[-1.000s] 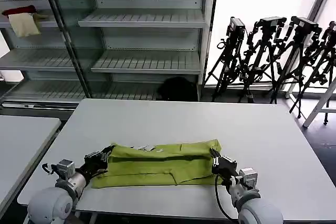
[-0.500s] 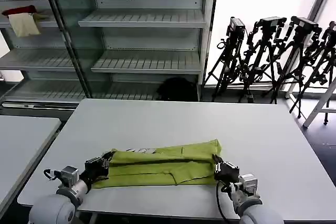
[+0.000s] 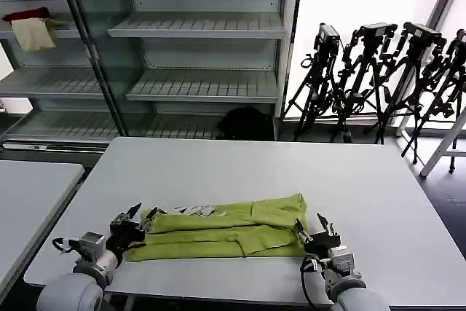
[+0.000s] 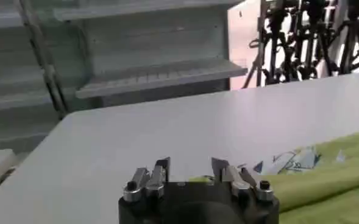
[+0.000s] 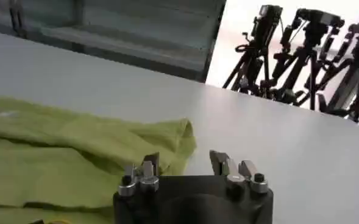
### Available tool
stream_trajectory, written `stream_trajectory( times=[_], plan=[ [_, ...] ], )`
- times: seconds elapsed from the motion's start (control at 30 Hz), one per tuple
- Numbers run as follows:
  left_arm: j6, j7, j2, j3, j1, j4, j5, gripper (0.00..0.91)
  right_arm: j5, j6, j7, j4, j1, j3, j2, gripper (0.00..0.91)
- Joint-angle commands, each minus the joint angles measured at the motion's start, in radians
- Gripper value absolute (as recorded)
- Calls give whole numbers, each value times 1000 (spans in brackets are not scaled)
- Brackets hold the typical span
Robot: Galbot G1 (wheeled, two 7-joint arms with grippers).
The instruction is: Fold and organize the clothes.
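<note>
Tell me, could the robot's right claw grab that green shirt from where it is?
Probably yes. The right gripper sits open beside the T-shirt end on the table, with nothing between them.

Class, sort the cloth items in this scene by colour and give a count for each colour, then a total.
Lime yellow-green T-shirt on the table: 1
Red cloth on the shelf: 1
Cream cloth on the shelf: 1
Total: 3

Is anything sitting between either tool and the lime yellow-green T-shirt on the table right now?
Nothing visible. The left tool and right tool, both open, sit at opposite ends of the folded lime yellow-green cotton T-shirt on the bare white table.
</note>
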Motion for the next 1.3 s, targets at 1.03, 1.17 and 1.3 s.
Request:
stream_trajectory(
  times=[1.03,1.17,1.3],
  plan=[
    [-17,-309,-232,102,90,22,-8,10,400,111,59,1,162,179,-1,907],
    [-32,-316,-241,111,87,20,-9,0,400,108,65,6,161,180,0,907],
    [-77,-319,-244,122,83,28,9,0,401,105,69,13,162,182,-2,907]
  ],
)
